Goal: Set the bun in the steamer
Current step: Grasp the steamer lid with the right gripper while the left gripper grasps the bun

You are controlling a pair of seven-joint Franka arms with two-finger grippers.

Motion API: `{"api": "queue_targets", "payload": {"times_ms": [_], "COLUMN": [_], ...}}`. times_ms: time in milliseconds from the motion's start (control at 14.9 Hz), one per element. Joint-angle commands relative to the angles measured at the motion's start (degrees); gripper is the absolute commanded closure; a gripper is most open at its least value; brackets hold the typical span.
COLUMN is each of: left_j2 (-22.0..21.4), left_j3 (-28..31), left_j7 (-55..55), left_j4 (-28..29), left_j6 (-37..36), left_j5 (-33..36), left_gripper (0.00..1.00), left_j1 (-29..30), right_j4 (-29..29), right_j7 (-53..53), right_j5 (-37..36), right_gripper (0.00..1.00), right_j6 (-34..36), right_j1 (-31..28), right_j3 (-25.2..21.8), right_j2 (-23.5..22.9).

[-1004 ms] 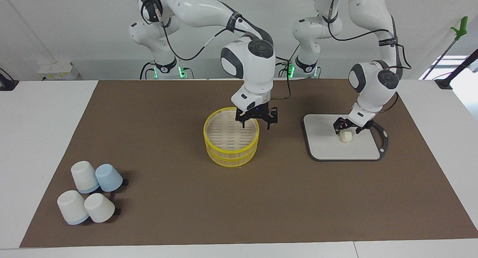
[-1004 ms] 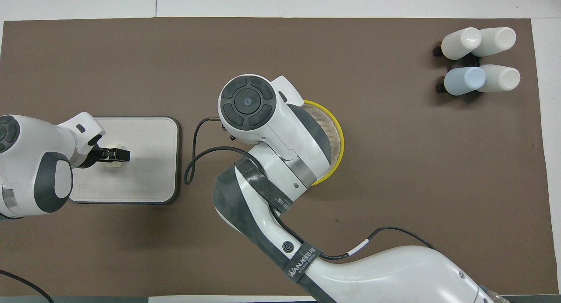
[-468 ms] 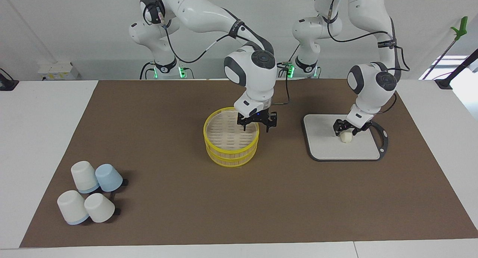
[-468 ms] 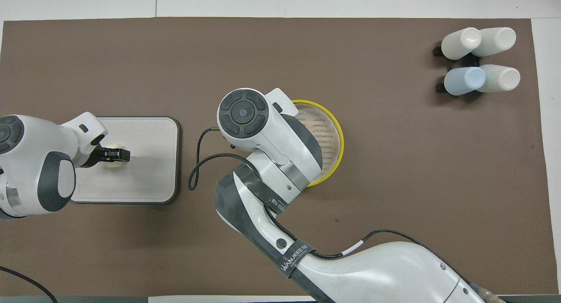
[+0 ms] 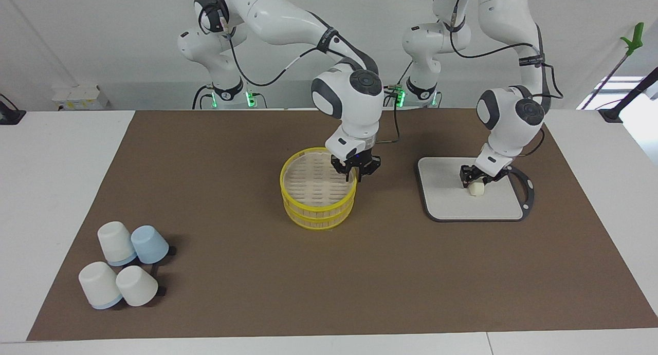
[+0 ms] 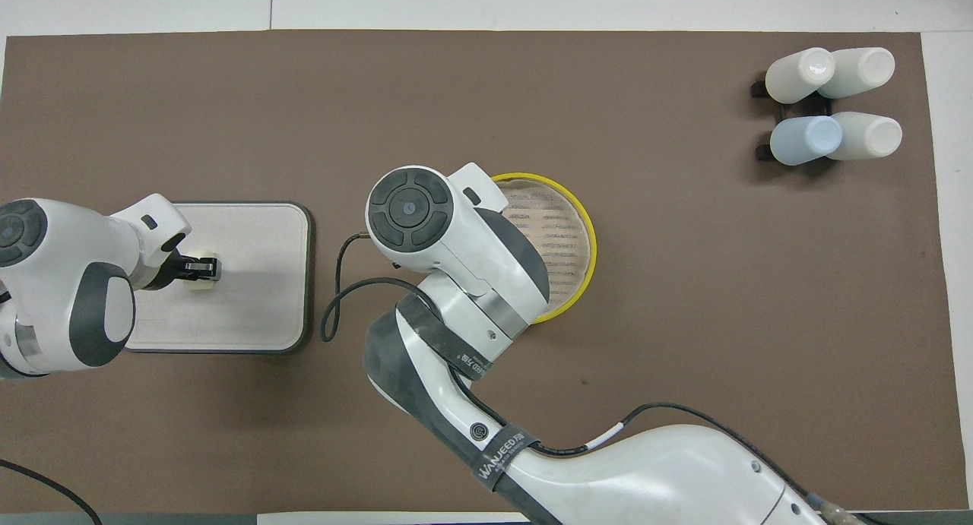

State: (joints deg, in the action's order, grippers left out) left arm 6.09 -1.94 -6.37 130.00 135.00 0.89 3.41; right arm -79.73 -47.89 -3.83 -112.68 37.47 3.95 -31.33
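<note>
Left tool newly pinching bun, right tool narrowed onto steamer rim.

The bun is a small cream-white oblong lying on a grey board toward the left arm's end. The steamer, two stacked yellow-rimmed tan tiers, stands lidded and upright mid-worktop, its floor hidden.

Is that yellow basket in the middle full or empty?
I can't tell. The steamer has its lid on, and its floor is hidden in both views. The bun sits on the grey board.
</note>
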Motion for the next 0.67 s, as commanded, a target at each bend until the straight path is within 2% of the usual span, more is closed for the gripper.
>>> {"api": "queue_targets", "payload": {"times_ms": [0,335,602], "left_j2": [0.15,0.15,-0.2], "left_j3": [0.63,0.54,0.28], "left_j7": [-0.4,-0.31,1.09], "left_j4": [-1.14,-7.21,-11.96], "left_j6": [-1.66,-9.73,-16.34], "left_j5": [0.52,0.52,0.26], "left_gripper": [0.66,0.69,0.69], "left_j1": [-0.51,-0.6,-1.21], "right_j4": [-0.52,6.16,5.29], "right_j7": [0.87,1.57,11.48], "right_j5": [-0.92,-0.3,-0.04], "right_gripper": [1.0,1.0,1.0], "right_j6": [0.87,9.57,11.95], "right_j1": [0.06,-0.9,-5.47], "right_j3": [-0.08,0.01,-0.26], "right_j2": [1.18,1.62,7.32]}}
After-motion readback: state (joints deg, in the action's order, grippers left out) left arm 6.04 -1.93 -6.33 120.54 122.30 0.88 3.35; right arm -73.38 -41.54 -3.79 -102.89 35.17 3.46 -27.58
